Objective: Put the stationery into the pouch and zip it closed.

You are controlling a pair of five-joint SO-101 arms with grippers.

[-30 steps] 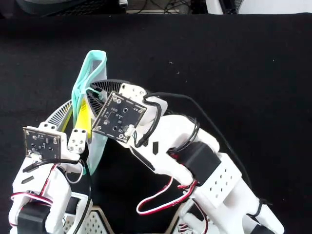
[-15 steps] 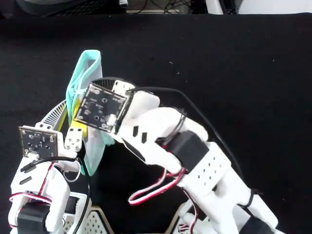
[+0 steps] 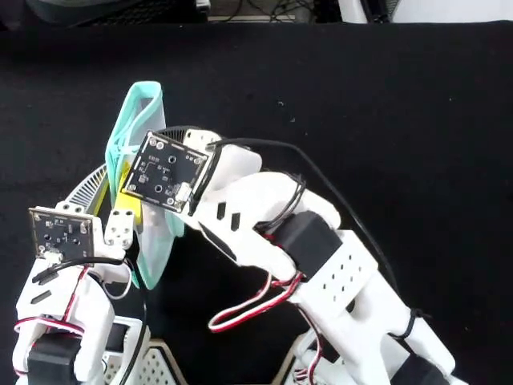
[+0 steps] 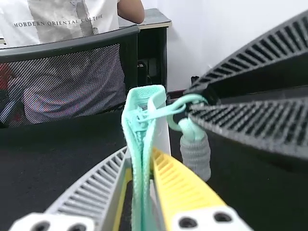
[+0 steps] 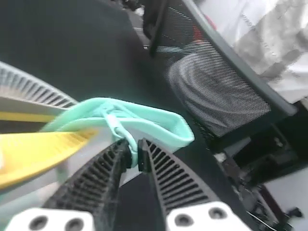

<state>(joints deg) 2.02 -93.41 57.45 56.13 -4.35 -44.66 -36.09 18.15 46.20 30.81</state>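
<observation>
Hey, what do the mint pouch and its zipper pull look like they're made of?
Pouch: soft woven fabric, matte; a weave texture shows along its folded edge. Zipper pull: seemingly a matching cord or rubbery loop, smooth; it is pinched in the right gripper, so hard to tell.

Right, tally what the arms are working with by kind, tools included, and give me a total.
pouch: 1, mint green
zip pull: 1, mint green
tools: 2, the left tool shut on the pouch, the right tool shut on the zip pull
Total: 4
</observation>
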